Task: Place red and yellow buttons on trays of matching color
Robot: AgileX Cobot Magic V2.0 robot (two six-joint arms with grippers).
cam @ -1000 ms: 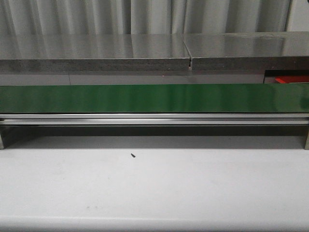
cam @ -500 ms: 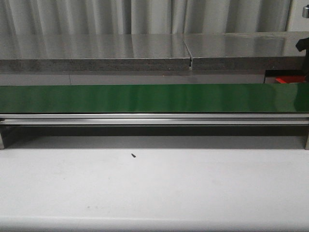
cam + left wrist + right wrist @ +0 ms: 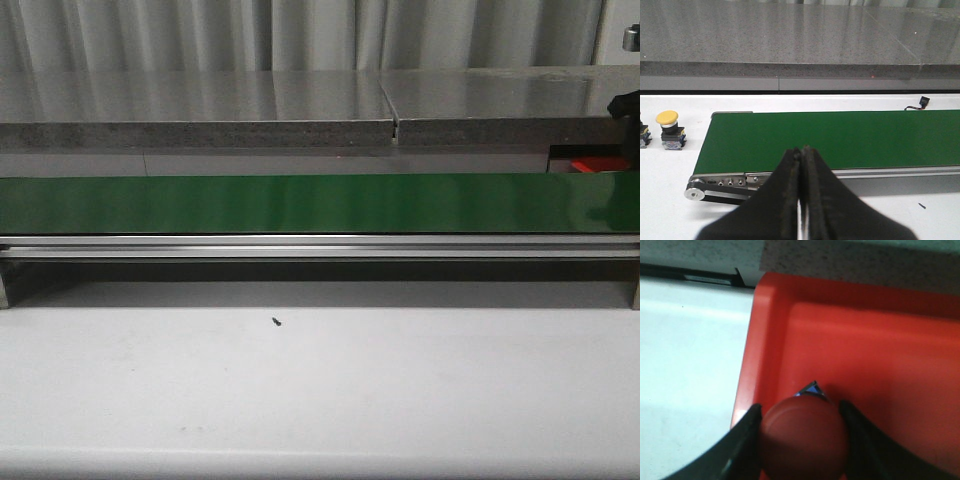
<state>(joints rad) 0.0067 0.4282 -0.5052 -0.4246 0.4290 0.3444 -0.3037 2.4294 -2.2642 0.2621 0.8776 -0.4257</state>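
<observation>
A: We have the right hand (image 3: 802, 440) closed on the small round red button with the domed cap (image 3: 804, 437), one finger on each flank of the cap, and it hangs over the shallow glossy red plastic tray (image 3: 880, 345), close to the tray's left rim.

B: And the left hand (image 3: 801, 200)?

A: Its fingers are pressed together on nothing, hovering near the long dark green belt (image 3: 840, 137). Off the belt's left end, on the white desk (image 3: 670, 175), stands a yellow mushroom-capped button on a grey block (image 3: 669, 131).

B: How do we think the red one handles?

A: We judge it light and rigid, hard plastic, so no crushing worry. That smooth dome looks slippery, though; squeezed high up, it could squirt out.

B: So where do we hold it?

A: Across the widest part of the cap, as now, or lower on the squarer body, a blue-grey corner of which peeks out beyond the cap. Flat sides would give surer purchase.

B: And the front view?

A: Only a sliver of the tray at the far right.
</observation>
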